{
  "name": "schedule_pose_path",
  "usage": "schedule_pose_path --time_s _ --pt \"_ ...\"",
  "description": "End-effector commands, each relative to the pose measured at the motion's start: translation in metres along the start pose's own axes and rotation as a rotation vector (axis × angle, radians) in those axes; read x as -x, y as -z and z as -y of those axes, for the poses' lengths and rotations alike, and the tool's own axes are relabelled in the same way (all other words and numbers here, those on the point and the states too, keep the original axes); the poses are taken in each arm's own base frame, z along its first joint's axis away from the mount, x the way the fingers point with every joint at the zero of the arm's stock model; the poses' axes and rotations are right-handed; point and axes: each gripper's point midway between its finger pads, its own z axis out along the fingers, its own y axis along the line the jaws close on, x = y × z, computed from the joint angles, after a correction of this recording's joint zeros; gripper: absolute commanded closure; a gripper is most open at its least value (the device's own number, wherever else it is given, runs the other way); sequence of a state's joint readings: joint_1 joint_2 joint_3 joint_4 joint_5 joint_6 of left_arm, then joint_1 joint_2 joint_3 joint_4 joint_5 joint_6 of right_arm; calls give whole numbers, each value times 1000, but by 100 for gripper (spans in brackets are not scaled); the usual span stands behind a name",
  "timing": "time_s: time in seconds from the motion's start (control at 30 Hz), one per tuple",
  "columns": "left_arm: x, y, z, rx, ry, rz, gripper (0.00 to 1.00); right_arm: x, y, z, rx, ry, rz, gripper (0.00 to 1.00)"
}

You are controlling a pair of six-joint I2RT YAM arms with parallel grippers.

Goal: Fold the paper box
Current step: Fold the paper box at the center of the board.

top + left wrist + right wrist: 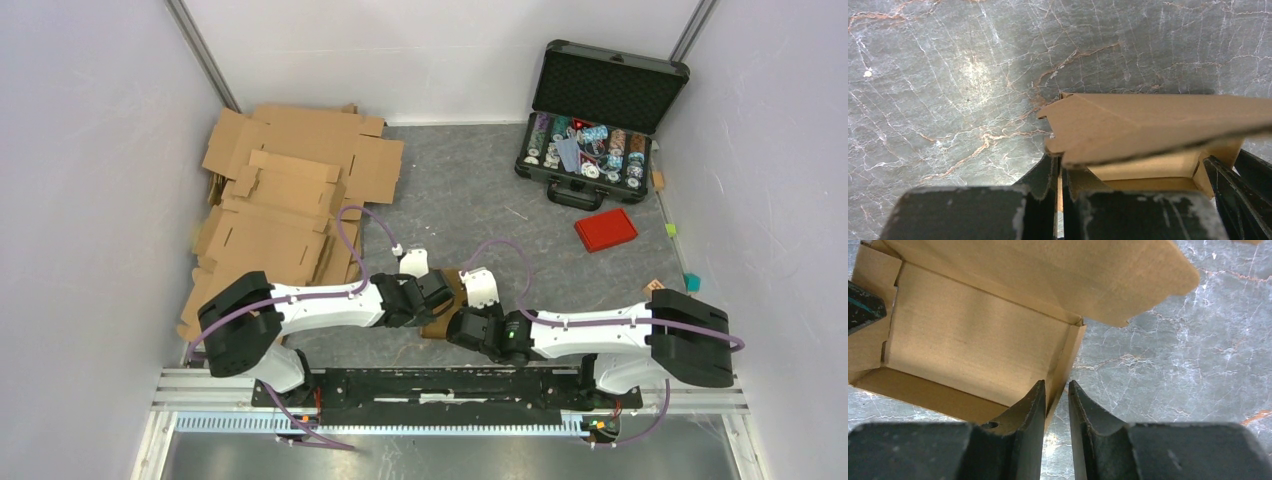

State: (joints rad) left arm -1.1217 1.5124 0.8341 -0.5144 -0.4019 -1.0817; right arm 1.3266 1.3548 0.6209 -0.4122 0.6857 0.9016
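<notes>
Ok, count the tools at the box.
2. The left tool is shut on one wall of the box. The right tool straddles the opposite wall. Both are at the table's near middle, and neither is hidden.

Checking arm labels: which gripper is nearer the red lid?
Right. The right gripper straddles the paper box wall nearer the red lid; the left gripper holds the opposite, farther wall.

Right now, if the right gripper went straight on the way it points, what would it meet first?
Probably the paper box: its side wall stands at the tips of the right gripper, in line with the narrow gap between the jaws, though depth is unclear.
</notes>
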Motion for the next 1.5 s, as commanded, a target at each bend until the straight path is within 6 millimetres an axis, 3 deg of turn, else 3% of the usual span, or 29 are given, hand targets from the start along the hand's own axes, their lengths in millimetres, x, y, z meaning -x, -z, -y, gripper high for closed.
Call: schedule_pose_path --time_s 0.0,0.27,0.5,0.7,0.83,0.9,1.17,1.47 --pt "13 4 13 -27 -5 48 98 2 2 -4 16 -66 -3 72" --pt "13 4 13 -25 -8 51 98 -5 -2 -2 -41 -51 -41 78" --pt "13 5 13 -26 -8 54 98 -8 -5 9 -155 17 -76 100" --pt "12 3 14 -22 -12 50 98 -2 -4 1 -142 42 -57 100" --pt "11 -1 13 -3 -32 42 98 4 -2 -3 -117 54 -38 80" --pt "10 -3 14 10 -52 32 98 8 0 -2 -110 49 -22 75" --pt "7 -9 9 68 -124 5 95 25 10 -1 -51 37 53 72" --pt "14 -12 -1 134 -237 23 93 37 25 10 92 -44 183 56"
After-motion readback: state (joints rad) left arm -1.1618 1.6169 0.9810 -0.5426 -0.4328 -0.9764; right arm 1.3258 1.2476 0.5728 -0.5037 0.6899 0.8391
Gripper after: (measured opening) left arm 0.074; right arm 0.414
